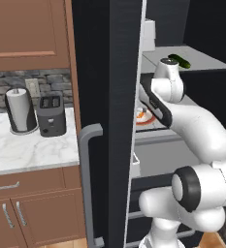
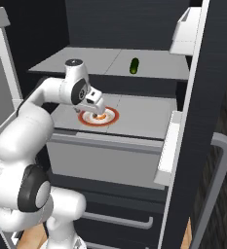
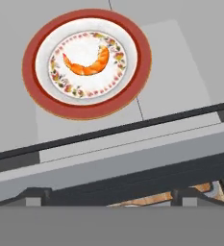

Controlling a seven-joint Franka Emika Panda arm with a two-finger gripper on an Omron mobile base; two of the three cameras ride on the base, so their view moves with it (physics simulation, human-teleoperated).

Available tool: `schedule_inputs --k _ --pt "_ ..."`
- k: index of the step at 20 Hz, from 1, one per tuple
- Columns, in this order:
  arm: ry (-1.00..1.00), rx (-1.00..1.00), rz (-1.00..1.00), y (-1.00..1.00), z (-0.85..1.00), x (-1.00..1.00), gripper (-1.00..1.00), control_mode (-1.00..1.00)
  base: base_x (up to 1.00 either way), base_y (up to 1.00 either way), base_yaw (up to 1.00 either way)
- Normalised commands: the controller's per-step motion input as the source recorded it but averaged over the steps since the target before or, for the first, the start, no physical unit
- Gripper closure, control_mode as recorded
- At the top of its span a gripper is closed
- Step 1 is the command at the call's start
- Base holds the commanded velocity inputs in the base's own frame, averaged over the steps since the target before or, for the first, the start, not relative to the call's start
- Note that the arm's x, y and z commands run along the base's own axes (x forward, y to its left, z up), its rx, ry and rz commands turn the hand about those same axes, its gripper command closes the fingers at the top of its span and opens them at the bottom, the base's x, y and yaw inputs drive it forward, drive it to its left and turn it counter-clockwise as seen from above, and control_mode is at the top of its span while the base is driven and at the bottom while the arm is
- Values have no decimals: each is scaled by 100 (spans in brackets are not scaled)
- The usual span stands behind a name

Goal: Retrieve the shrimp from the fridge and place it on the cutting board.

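Directly ahead of the jaws, the shrimp lies on the plate; jaw spread cannot be told.

Your arm is reaching forward with its elbow bent, and the wrist is turning the hand downward. The gripper is pointing down; you cannot tell how its jaws are standing.

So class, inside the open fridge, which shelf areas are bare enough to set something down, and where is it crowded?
Bare: the middle shelf right of the red-rimmed plate, and the upper shelf left of the cucumber. Crowded: around the plate, where the end effector hangs over the shrimp.
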Motion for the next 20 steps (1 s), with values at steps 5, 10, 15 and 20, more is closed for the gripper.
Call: schedule_inputs --k 5,10,15,20 --pt "0 14 -37 0 -26 14 -100 -100 0 0 0" --pt "0 1 -2 2 0 2 -100 -100 0 0 0" --pt "0 0 0 0 -1 26 -100 -100 0 0 0" --pt "0 0 0 0 -2 40 -100 -100 0 0 0"
